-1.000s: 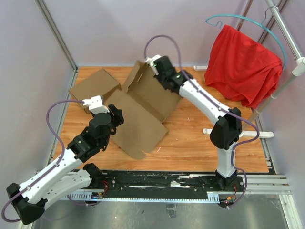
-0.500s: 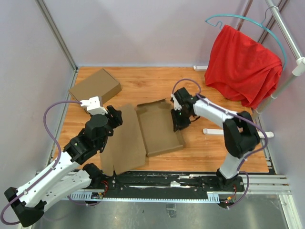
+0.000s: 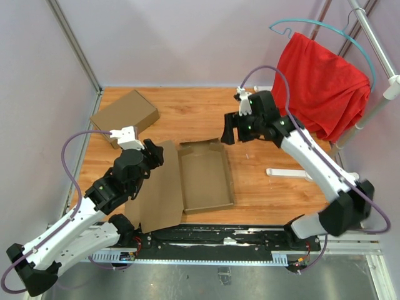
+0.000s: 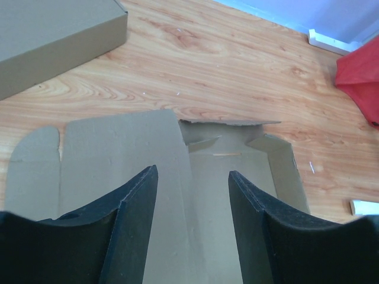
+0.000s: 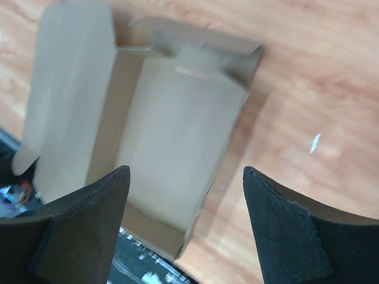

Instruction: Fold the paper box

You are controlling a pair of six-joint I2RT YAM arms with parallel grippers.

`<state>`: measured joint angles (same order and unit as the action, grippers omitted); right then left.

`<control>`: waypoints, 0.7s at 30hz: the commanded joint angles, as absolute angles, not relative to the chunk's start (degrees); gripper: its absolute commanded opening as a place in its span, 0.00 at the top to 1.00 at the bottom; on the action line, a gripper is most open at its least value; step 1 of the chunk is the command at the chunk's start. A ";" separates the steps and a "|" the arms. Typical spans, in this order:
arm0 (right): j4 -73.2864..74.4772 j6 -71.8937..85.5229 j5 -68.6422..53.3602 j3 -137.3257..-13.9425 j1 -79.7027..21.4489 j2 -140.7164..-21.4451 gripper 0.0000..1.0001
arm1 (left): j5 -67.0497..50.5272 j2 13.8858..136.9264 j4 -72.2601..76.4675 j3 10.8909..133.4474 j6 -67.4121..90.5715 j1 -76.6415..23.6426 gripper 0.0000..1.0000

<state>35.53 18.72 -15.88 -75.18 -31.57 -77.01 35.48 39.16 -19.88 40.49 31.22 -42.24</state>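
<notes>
The paper box [image 3: 206, 178] lies on the wooden table as a shallow brown tray with low raised walls. Its lid panel [image 3: 159, 194] is spread flat to the left. In the left wrist view the paper box [image 4: 231, 171] shows below my fingers. My left gripper [image 3: 152, 152] [image 4: 192, 171] hovers over the lid panel's far end, open, with nothing between its fingers. My right gripper [image 3: 232, 136] [image 5: 185, 170] hangs in the air above the tray's far right corner, open and empty. The right wrist view looks down on the paper box [image 5: 172, 136] from above.
A closed cardboard box [image 3: 125, 112] [image 4: 53, 35] sits at the back left. At the right a red cloth [image 3: 319, 84] hangs on a rack, whose white foot [image 3: 294, 174] lies on the table. The black rail [image 3: 237, 240] runs along the near edge.
My right gripper has let go of the box, opened wide and moved clear of it. The box, held up a second ago, now lies flat near the front edge.
</notes>
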 commanded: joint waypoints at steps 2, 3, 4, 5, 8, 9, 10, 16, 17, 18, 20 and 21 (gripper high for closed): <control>39.56 2.44 -19.56 -88.32 -28.16 -93.17 0.25 | 34.23 38.69 -20.62 41.72 31.20 -42.45 0.44; 40.46 -1.79 -21.09 -91.49 -28.84 -95.98 0.27 | 34.25 38.70 -21.08 41.98 31.20 -42.45 0.44; 41.01 -6.18 -21.49 -94.03 -30.01 -98.33 0.27 | 34.21 38.69 -21.48 42.25 31.20 -42.45 0.44; 40.22 -10.30 -20.60 -95.38 -31.30 -100.06 0.27 | 34.10 38.65 -21.75 42.41 31.12 -42.41 0.44; 38.60 -22.06 -18.79 -97.86 -34.15 -105.02 0.25 | 34.52 38.38 -22.77 43.08 31.05 -42.45 0.44; 37.69 -25.06 -19.89 -97.84 -34.28 -106.60 0.24 | 34.85 38.34 -23.10 43.35 31.07 -42.47 0.44; 36.77 -27.24 -21.20 -98.10 -34.23 -108.15 0.23 | 35.13 38.18 -23.22 43.38 31.03 -42.45 0.44; 37.10 -25.58 -27.10 -110.41 -32.63 -119.27 0.25 | 36.44 37.71 -23.48 43.31 30.84 -42.45 0.44; 36.34 -24.03 -27.63 -112.74 -32.16 -120.74 0.25 | 36.55 37.69 -23.29 43.25 30.77 -42.45 0.44; 35.67 -22.14 -28.25 -115.35 -31.64 -122.47 0.26 | 36.71 37.74 -23.18 43.19 30.70 -42.45 0.44; 35.63 -18.56 -30.10 -121.08 -30.50 -126.19 0.28 | 36.71 37.87 -22.71 43.05 30.71 -42.45 0.44; 35.67 -16.50 -30.25 -124.13 -29.97 -128.40 0.31 | 36.64 38.06 -22.18 42.87 30.68 -42.45 0.44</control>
<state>37.10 -22.09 -25.89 -114.32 -32.42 -123.66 35.48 38.24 -23.29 41.58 31.29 -42.24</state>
